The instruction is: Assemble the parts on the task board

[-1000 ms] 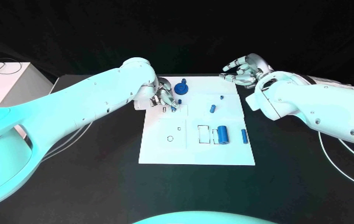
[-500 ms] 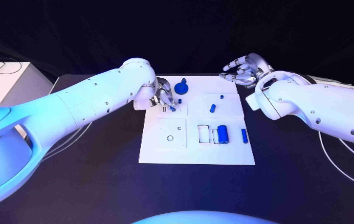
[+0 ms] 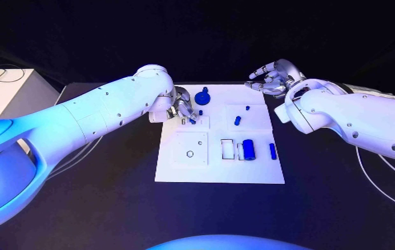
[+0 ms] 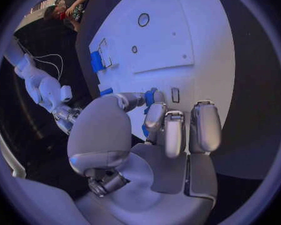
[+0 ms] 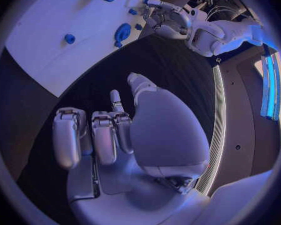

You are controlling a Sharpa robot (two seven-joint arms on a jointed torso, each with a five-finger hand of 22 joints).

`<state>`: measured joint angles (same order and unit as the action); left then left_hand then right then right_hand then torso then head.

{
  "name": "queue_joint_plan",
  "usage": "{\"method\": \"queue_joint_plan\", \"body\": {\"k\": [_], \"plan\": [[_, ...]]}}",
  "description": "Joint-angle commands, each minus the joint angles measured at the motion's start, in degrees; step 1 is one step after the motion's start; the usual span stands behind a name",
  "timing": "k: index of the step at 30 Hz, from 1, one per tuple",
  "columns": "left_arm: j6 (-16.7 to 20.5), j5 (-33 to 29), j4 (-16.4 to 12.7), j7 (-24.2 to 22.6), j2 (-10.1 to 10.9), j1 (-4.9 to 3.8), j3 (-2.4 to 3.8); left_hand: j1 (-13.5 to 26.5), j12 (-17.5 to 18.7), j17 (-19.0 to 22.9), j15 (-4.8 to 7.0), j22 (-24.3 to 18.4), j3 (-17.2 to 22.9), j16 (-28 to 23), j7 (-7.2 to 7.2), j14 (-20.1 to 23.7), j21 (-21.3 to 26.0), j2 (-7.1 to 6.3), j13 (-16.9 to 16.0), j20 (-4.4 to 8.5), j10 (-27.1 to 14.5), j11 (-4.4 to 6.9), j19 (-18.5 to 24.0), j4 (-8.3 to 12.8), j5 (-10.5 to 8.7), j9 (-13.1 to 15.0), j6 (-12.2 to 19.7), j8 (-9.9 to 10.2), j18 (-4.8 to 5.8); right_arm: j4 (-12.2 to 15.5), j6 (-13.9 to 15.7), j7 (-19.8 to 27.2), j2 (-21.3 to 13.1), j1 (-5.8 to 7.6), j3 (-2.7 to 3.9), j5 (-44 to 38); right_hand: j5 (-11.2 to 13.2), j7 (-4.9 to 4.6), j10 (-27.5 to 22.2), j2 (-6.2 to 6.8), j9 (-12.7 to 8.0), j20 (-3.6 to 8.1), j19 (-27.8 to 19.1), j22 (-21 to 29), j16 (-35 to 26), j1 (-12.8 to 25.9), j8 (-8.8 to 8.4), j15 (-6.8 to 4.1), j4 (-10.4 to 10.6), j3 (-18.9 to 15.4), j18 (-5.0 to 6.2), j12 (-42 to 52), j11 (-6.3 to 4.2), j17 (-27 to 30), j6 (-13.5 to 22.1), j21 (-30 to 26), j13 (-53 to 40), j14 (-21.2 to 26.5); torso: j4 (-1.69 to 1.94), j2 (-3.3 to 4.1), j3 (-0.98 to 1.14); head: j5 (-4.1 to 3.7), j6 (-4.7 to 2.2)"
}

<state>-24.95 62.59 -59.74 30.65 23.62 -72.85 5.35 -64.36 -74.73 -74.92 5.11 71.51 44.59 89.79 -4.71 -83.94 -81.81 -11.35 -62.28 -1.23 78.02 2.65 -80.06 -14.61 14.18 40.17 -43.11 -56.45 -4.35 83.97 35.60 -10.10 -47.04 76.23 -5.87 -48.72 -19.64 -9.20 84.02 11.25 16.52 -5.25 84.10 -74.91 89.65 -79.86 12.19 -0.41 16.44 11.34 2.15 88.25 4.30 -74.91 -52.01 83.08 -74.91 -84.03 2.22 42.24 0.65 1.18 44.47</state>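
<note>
Peg (image 4: 150, 97) seemingly between left robot hand (image 4: 154, 116) fingertips

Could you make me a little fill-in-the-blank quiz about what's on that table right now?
1. The task board lies on a table coloured ____.
2. The small part is pinched by the robot's ____ hand.
3. The right hand hovers past the board's far right corner, holding ____.
4. The small parts on the board are coloured ____.

Missing words: black; left; nothing; blue
</note>
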Motion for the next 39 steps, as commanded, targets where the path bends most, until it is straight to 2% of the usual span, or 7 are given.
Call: {"method": "queue_joint_plan", "body": {"k": [1, 19, 30, 39], "plan": [[-0.90, -0.14, 0.00, 0.00, -0.17, 0.00, -0.01, -0.12, -0.12, -15.08, 0.31, 0.08, 9.93, 0.21, 3.59, -6.06, -0.28, 0.34, 0.09, 0.17, 0.37, 0.10, -0.11, 10.44, 0.42, 8.72, -4.18, -0.13, 0.52, 0.09, -0.77, 0.23, 0.00, -0.03, 0.02, -0.57, -0.21, 0.02, 3.92, -0.09, -0.09, -0.22, 3.36, -7.71, 0.35, 0.35, 0.17, 0.31, 0.07, 0.38, -0.18, -0.13, 0.06, -15.09, 0.27, -0.21, -13.28, -5.97, 0.00, 0.00, 0.01, 0.02, 0.09], [-1.57, -0.11, 0.08, 0.00, -0.30, 0.07, -0.31, -0.12, -0.12, -15.08, 0.31, 0.08, 9.93, 0.21, 3.59, -6.06, -0.28, 0.34, 0.09, 0.17, 0.37, 0.10, -0.11, 10.44, 0.42, 8.72, -4.18, -0.13, 0.52, 0.01, -0.93, 0.19, 0.06, -0.03, 0.02, -0.57, -0.23, 0.01, 3.93, -0.03, -0.12, -0.23, 3.36, -7.69, 0.35, 0.64, 0.25, 0.32, 0.01, 0.58, -0.17, -0.12, 0.07, -15.09, 0.36, -0.25, -13.28, -5.97, -0.02, 0.03, 0.08, -0.04, 0.43], [-1.34, 0.30, 0.45, 0.02, -0.65, 0.09, -0.40, -0.03, -0.05, -15.08, 0.29, 0.09, 9.90, 0.21, 3.57, -6.06, -0.28, 0.42, 0.18, 0.16, 0.34, 0.08, -0.10, 10.50, 0.41, 8.75, -4.19, -0.05, 0.52, 0.07, -1.08, 0.06, 0.04, -0.03, 0.02, -0.57, -0.23, 0.01, 3.87, -0.04, -0.12, -0.23, 3.33, -7.62, 0.35, 0.69, 0.26, 0.32, 0.03, 0.60, -0.15, -0.17, 0.07, -15.09, 0.37, -0.33, -13.24, -5.97, 0.01, 0.05, 0.02, -0.08, 0.42], [-1.03, 0.18, 1.43, 0.13, -1.45, 0.20, -0.96, 0.35, 0.11, -15.08, 0.24, 0.00, 9.63, 0.21, 3.47, -6.06, -0.23, 0.67, 0.41, 0.13, 0.24, -0.02, -0.04, 10.24, 0.22, 8.79, -4.18, 0.10, 0.51, 0.15, -1.11, 0.05, 0.04, -0.03, 0.02, -0.57, -0.23, 0.01, 3.87, -0.04, -0.12, -0.23, 3.33, -7.62, 0.35, 0.69, 0.26, 0.32, 0.03, 0.60, -0.15, -0.17, 0.07, -15.09, 0.37, -0.33, -13.24, -5.97, -0.05, 0.05, 0.07, -0.17, 0.63]]}}
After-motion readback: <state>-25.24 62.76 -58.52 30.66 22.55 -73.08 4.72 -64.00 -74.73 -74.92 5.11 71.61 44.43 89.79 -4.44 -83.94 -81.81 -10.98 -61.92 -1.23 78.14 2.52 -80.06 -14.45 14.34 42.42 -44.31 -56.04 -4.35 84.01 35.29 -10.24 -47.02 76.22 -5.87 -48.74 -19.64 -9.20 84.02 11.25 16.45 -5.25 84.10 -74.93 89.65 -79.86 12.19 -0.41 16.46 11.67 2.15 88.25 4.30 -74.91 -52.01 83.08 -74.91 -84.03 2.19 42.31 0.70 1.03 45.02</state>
